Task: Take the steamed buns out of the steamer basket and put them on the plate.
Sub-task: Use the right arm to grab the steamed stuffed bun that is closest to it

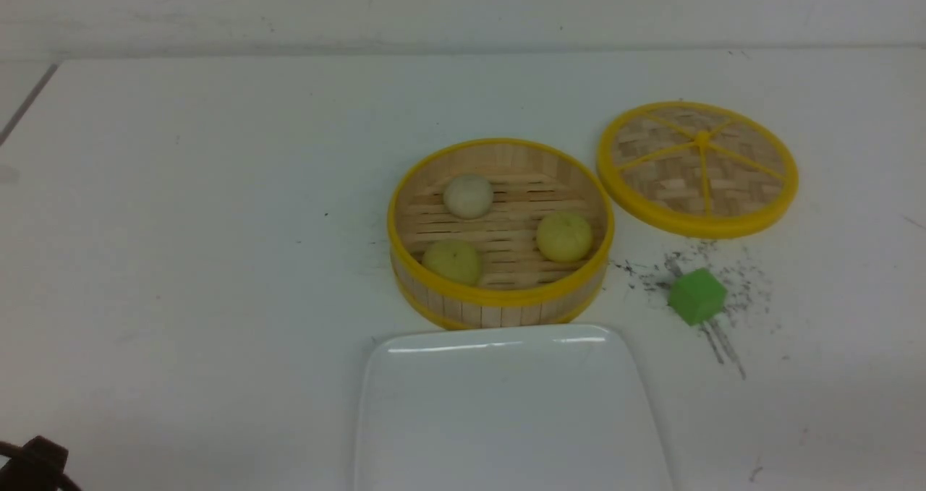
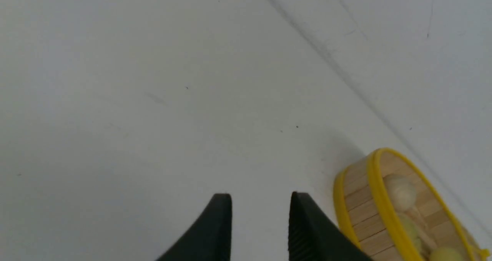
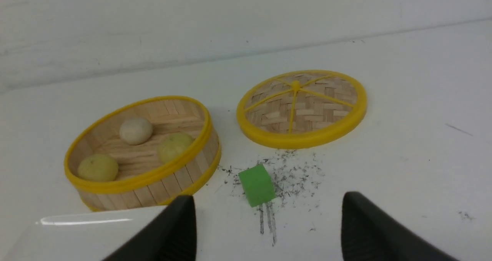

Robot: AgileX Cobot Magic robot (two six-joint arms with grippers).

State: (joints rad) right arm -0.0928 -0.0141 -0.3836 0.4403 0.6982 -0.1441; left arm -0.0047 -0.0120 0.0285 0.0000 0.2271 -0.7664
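1. The three steamed buns are seen inside the steamer basket (image 1: 499, 301). The off-white bun (image 1: 468, 195) lies at the back, the right yellow bun (image 1: 564, 236) near the right wall, and the near yellow bun (image 1: 452, 261) close against the front wall. The plate (image 1: 506, 419) is left bare just in front of the basket, so no bun is yet moved.
2. The basket wall could be struck by a finger, because both yellow buns sit so close to it. The basket might then be shoved or tipped toward the plate.
3. A bun could be squashed or squeezed out sideways if its soft dome is pinched off-centre.
4. A bun might be rolled over the shallow rim if it is dropped onto the glossy plate from too high.
5. The green cube (image 1: 696, 296) and the lid (image 1: 698, 167) could be knocked by a low sweep from the right.
6. The left tool (image 2: 260, 195) is partly spread with nothing between its fingers. It is pointed over bare tabletop (image 1: 181, 259) to the left of the basket.
7. The right tool (image 3: 268, 197) is spread wide and empty. It is aimed across the cube toward the lid and basket, and is not seen in the front view.
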